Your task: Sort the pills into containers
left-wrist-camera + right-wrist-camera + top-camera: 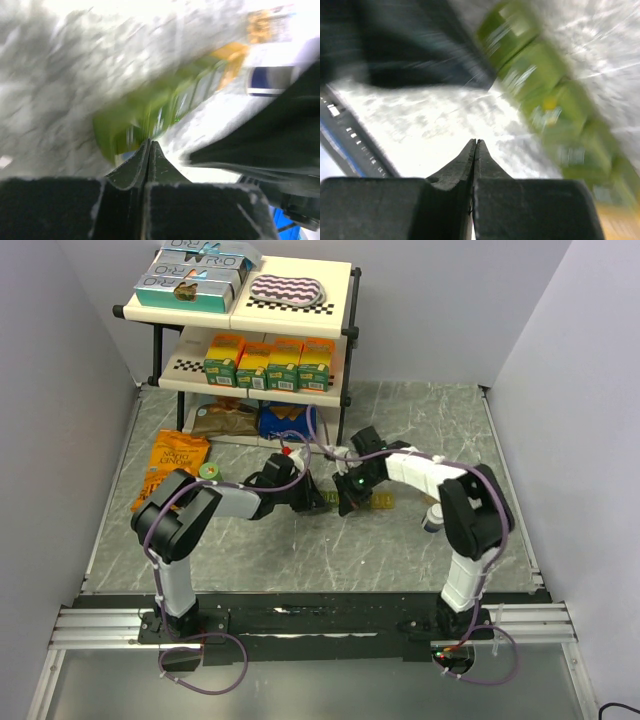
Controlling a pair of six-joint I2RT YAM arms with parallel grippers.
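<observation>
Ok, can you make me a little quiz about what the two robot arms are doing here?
1. True or false: the left gripper is wide open.
2. Pick one: the end of the pill organizer strip nearest the left gripper is A green, B red, C blue.
3. Fill the gap: the right gripper is shut and holds ____.

Key: 1 false, it is shut. 2 A. 3 nothing.

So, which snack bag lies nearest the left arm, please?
The orange snack bag, beside that arm's elbow; the brown bag and blue bag lie back by the shelf.
</observation>
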